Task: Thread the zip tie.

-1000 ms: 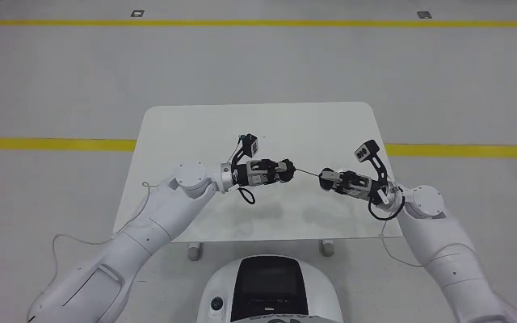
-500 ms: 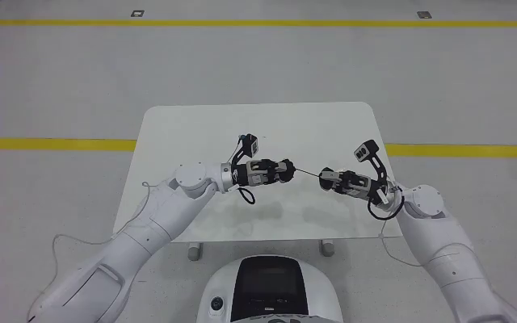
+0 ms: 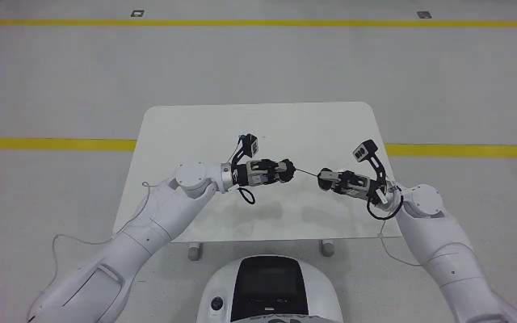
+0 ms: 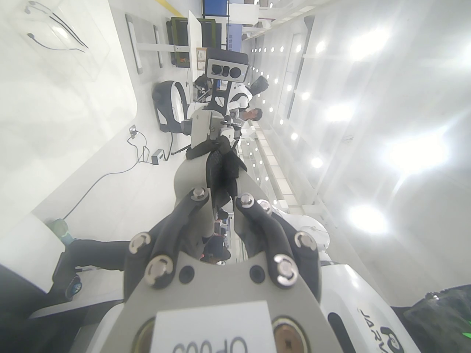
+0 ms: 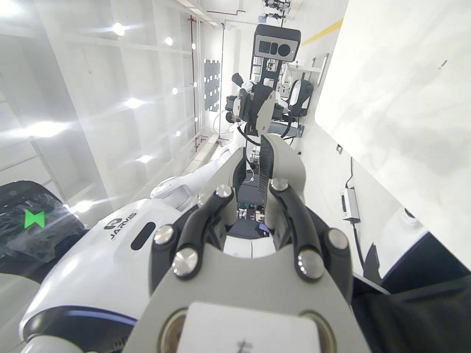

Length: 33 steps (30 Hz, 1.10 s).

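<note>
A thin black zip tie (image 3: 307,173) stretches in the air between my two grippers, above the middle of the white table (image 3: 202,129). My left gripper (image 3: 292,169) is shut on one end of it; in its wrist view the thin tie can't be made out between the fingertips (image 4: 200,170). Facing it from the other side, my right gripper (image 3: 323,178) is shut on the other end. The right wrist view has the closed fingers (image 5: 270,163) pointing at the left gripper (image 5: 257,111). Only a short gap separates the two grippers.
A clear sheet with several thin spare ties (image 4: 55,31) lies on the table, away from the grippers. The table's rounded corner (image 4: 134,108) and edge are close by, with cables on the floor (image 4: 140,148) beyond.
</note>
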Each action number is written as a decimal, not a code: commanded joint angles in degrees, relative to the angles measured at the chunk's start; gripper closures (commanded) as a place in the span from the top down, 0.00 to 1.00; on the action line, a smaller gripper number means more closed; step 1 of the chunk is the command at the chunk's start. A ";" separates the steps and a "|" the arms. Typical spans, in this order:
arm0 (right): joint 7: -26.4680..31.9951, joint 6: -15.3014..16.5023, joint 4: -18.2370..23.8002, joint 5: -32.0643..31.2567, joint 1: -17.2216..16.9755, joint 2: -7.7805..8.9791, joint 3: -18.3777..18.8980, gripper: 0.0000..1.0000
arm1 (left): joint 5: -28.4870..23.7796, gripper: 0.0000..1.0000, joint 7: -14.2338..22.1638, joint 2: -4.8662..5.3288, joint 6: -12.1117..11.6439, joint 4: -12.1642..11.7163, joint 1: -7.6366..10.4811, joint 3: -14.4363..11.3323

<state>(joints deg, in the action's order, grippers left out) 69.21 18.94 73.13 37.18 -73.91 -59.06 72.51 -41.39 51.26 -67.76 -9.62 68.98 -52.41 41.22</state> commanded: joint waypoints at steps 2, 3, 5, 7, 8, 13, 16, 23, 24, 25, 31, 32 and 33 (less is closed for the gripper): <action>0.06 -0.02 -0.03 -0.05 0.04 -0.02 0.00 0.09 | 0.00 0.00 0.00 0.00 0.00 0.00 0.00 0.00; 0.06 -0.01 -0.04 -0.08 0.05 -0.03 0.00 0.09 | 0.00 0.00 0.00 0.00 0.00 0.00 0.00 0.00; 0.02 0.00 -0.04 -0.09 0.04 -0.05 0.02 0.07 | 0.00 0.00 0.00 0.00 0.00 0.00 0.00 0.00; -0.09 0.03 -0.02 -0.11 -0.01 -0.07 0.05 0.04 | 0.00 0.00 0.00 0.00 0.00 0.00 0.00 0.00; -0.13 0.05 0.00 -0.12 -0.03 -0.07 0.07 0.02 | 0.00 0.00 0.00 0.00 0.00 0.00 0.00 0.00; -0.33 0.02 0.10 -0.25 -0.18 -0.09 0.19 0.00 | 0.00 0.00 0.00 0.00 0.00 0.00 0.00 0.00; -0.38 0.00 0.18 -0.32 -0.21 -0.10 0.26 0.00 | 0.00 0.00 0.00 0.00 0.00 0.00 0.00 0.00; -0.48 -0.07 0.15 -0.34 -0.17 -0.14 0.38 0.00 | 0.00 1.00 0.00 0.00 0.00 0.00 0.00 0.00; -0.48 -0.11 0.06 -0.31 -0.13 -0.14 0.42 0.00 | 0.00 1.00 0.00 0.00 0.00 0.00 0.00 0.00; -0.49 -0.12 -0.03 -0.29 -0.10 -0.14 0.47 0.00 | 0.00 1.00 0.00 0.00 0.00 0.00 0.00 0.00; -0.39 -0.36 -0.19 -0.19 -0.04 -0.17 0.59 0.00 | 0.00 1.00 0.00 0.00 0.00 0.00 0.00 0.00; -0.20 -0.43 -0.24 -0.15 -0.01 -0.17 0.58 0.00 | 0.00 1.00 0.00 0.00 0.00 0.00 0.00 0.00; -0.09 -0.45 -0.35 -0.09 0.04 -0.18 0.58 0.00 | 0.00 1.00 0.00 0.00 0.00 0.00 0.00 0.00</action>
<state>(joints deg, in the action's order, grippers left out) 68.97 18.53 72.87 37.03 -73.92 -59.24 73.10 -41.39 51.26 -67.76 -9.62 68.98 -52.41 41.22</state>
